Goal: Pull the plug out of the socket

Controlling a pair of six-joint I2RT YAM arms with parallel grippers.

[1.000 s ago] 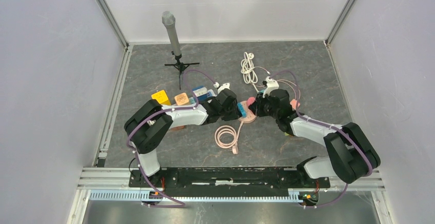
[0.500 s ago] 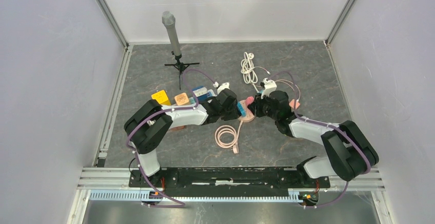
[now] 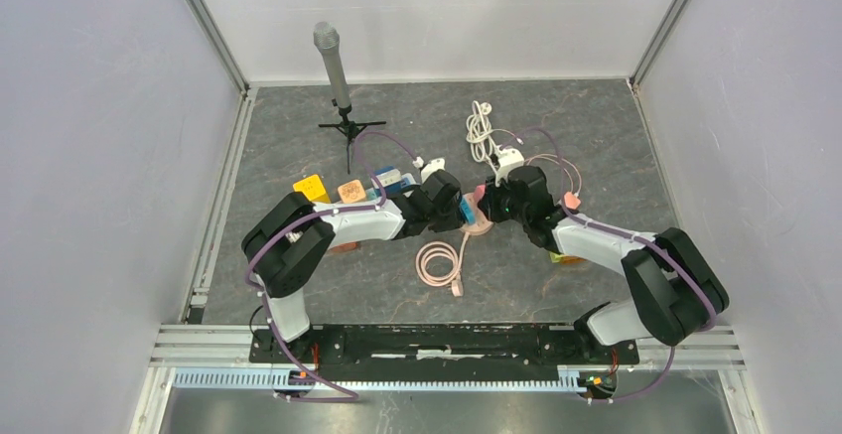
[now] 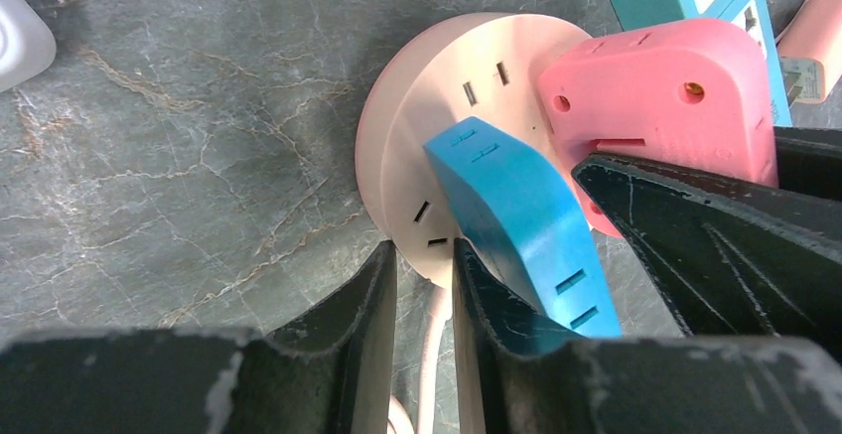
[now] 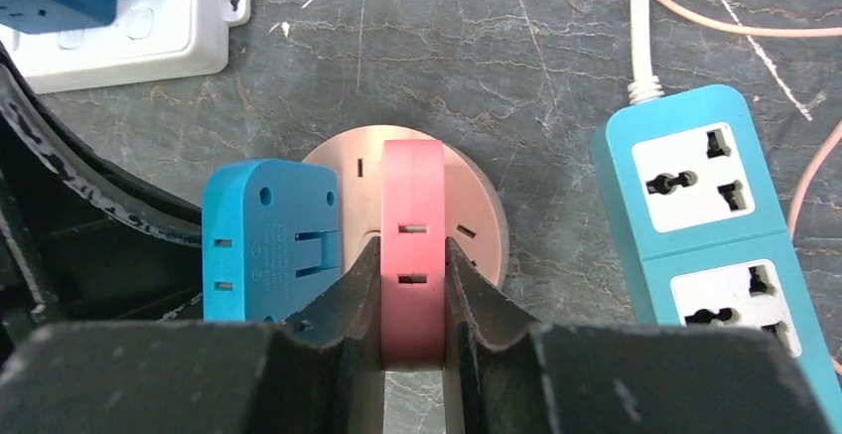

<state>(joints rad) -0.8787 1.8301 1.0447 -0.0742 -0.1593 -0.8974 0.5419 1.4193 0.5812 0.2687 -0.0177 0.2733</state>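
A round pale-pink socket (image 3: 479, 225) lies mid-table, with a blue plug (image 3: 466, 212) and a pink plug (image 3: 480, 194) standing in its face. My left gripper (image 3: 457, 217) is shut on the socket's near rim (image 4: 425, 255), with the socket's cord running between its fingers (image 4: 379, 280). My right gripper (image 3: 490, 203) is shut on the pink plug (image 5: 412, 245), one finger on each flat side. The pink plug stands over the socket (image 5: 477, 220), beside the blue plug (image 5: 268, 235). I cannot tell whether its pins are still seated.
A teal power strip (image 5: 710, 216) lies right of the socket and a white socket block (image 5: 119, 17) behind it. A microphone on a stand (image 3: 333, 62), a coiled white cable (image 3: 482, 131), a coiled pink cable (image 3: 437, 260) and yellow (image 3: 311, 188) and orange (image 3: 350, 192) adapters lie around.
My right wrist has moved left and toward the back while holding the pink plug, which has shifted slightly that way. The left arm has stayed on the socket.
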